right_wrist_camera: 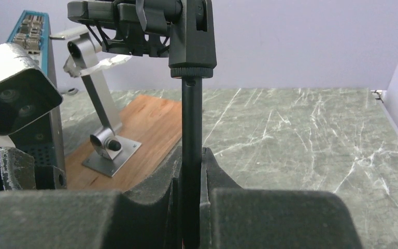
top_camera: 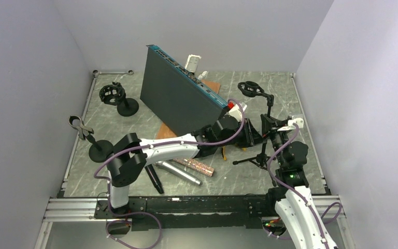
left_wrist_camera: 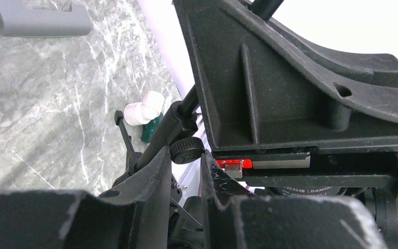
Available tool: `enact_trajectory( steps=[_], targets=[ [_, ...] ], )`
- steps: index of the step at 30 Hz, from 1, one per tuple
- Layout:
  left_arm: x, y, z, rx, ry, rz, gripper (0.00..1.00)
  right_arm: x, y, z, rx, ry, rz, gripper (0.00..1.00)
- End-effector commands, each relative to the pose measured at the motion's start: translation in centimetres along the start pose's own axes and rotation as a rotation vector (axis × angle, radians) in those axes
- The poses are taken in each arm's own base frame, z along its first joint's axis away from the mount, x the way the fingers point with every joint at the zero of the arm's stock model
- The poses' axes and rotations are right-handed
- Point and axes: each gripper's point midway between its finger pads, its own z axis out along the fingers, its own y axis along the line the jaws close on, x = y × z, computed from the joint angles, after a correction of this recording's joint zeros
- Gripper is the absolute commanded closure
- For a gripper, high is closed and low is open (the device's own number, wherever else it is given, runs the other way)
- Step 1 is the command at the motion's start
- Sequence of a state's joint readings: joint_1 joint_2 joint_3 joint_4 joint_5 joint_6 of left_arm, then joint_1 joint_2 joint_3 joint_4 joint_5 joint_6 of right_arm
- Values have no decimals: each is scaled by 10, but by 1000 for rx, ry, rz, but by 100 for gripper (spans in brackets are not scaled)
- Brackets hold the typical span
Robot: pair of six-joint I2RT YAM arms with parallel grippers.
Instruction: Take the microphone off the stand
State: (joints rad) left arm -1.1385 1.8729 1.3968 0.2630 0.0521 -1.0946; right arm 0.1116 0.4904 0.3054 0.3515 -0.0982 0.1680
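We have the right hand (right_wrist_camera: 190, 158) clamped on the stand (right_wrist_camera: 192, 114), the left hand (left_wrist_camera: 184, 158) straddling its knob (left_wrist_camera: 186, 149), though whether it grips we cannot tell.

Lighting even and diffuse from overhead; shadows on the desk (top_camera: 290, 93) soft. Top view sharp. Wrist views: left gripper (left_wrist_camera: 185, 171) and right gripper (right_wrist_camera: 190, 179) blurred close up; left view overexposed white at upper right.
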Motion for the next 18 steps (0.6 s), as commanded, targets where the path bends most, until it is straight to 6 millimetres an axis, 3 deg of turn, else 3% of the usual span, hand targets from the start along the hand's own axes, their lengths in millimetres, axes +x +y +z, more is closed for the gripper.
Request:
enact_trajectory(
  steps=[1, 7, 15, 18],
  targets=[
    [-60, -55, -7, 135, -141, -172, 100, 26, -3, -4, 11, 81, 12, 100],
    [-48, -28, 10, 84, -57, -42, 100, 27, -3, -4, 9, 75, 12, 100],
    [-63, -16, 8, -45, -53, 341, 37, 21, -4, 0, 5, 28, -12, 100],
    [-71, -22, 0, -43, -74, 451, 28, 20, -4, 0, 5, 13, -17, 100]
  ],
)
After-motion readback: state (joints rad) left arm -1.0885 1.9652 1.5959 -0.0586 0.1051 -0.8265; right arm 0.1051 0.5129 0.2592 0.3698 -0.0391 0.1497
